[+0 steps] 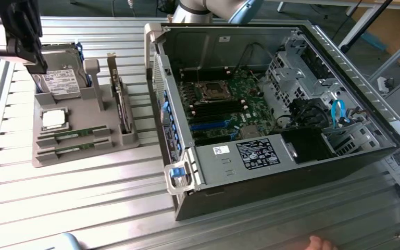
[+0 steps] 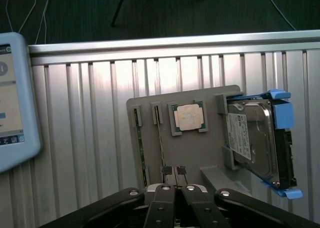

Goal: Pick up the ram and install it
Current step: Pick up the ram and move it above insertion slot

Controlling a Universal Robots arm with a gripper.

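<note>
The fingers [image 2: 164,200] hover aloft, pressed tightly together, pointing down.

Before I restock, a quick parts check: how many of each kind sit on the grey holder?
ram: 2
processor: 1
hard drive: 1
card: 1
Total: 5

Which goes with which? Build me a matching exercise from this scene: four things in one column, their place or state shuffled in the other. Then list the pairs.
1. ram stick
2. hard drive
3. end effector
4. computer case

A. side open, motherboard exposed
B. shut, holding nothing
C. in a narrow slot of the grey tray
D. clipped in a blue carrier

Pairs: 1-C, 2-D, 3-B, 4-A
</note>
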